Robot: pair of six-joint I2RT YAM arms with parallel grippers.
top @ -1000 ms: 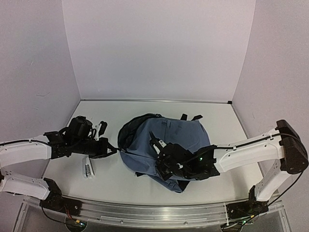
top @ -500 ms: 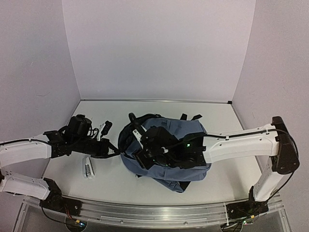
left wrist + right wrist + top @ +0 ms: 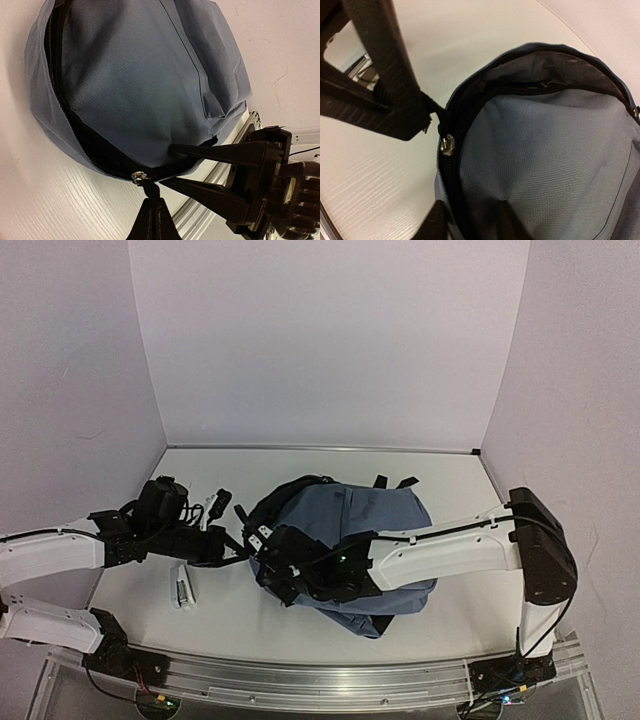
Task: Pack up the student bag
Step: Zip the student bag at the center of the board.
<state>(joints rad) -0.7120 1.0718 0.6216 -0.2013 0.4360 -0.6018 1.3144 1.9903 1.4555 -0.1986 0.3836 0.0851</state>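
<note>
The student bag (image 3: pixel 365 525), blue-grey, lies in the middle of the table with its zip mouth (image 3: pixel 540 75) gaping toward the left. My left gripper (image 3: pixel 238 546) is shut on the black zipper pull (image 3: pixel 149 191), just below the metal slider (image 3: pixel 138 175). My right gripper (image 3: pixel 260 560) reaches across the bag to that same left rim. One of its fingers (image 3: pixel 220 149) dents the top fabric and the other lies under the edge, so the zip band lies between them. In the right wrist view the slider (image 3: pixel 446 144) sits beside the left gripper (image 3: pixel 427 116).
A white stapler (image 3: pixel 181 588) lies on the table near my left arm. The small black-and-white object (image 3: pixel 213 508) on the left gripper is its camera. A metal rail (image 3: pixel 300 680) runs along the near edge, and walls close in the table on three sides.
My right arm has swept left across the bag, from its near front to the left rim, opening and now closing over the edge. The left gripper has kept hold of the pull.
</note>
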